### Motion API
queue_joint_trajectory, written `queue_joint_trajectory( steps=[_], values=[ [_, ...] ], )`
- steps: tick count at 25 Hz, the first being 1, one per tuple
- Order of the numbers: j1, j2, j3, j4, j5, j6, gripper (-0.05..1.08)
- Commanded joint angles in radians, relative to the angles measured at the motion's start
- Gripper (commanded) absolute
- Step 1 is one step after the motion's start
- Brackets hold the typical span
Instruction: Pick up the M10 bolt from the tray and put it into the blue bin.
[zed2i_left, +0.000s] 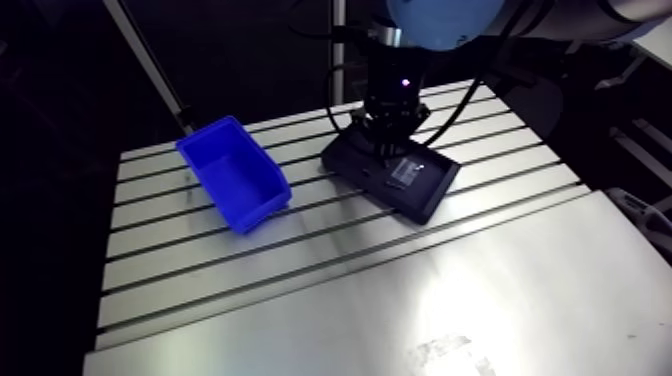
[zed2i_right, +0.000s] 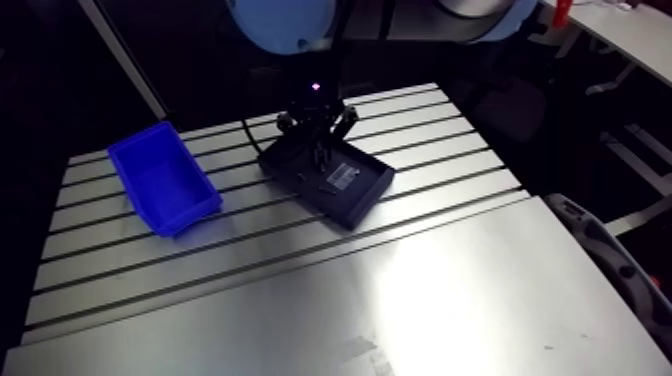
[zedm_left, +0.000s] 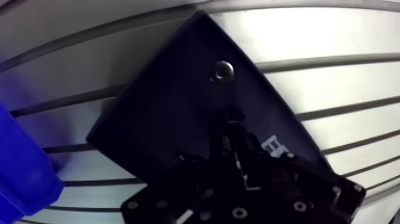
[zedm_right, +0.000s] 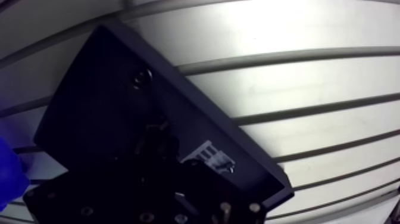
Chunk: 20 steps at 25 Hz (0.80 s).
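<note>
Evidently the approach is in hand: the end effector (zedm_left: 235, 143) is held low over the tray (zedm_left: 161, 113), its state not discernible. The M10 bolt (zedm_left: 224, 71) lies just ahead in the tray, so alignment over it is called for.

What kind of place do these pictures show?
Probably a robotics lab or workshop bench: a slotted aluminium table, a blue parts bin on it, and a black tray holding a bolt.
</note>
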Motion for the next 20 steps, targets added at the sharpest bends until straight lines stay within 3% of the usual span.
queue_joint_trajectory(
  steps=[1,12,20],
  values=[
    [0.006,-0.021,0.001,0.006,0.001,-0.024,1.03],
    [0.008,-0.175,0.014,0.114,0.003,-0.070,1.05],
    [0.011,-0.314,0.011,0.210,0.018,-0.136,1.05]
  ],
)
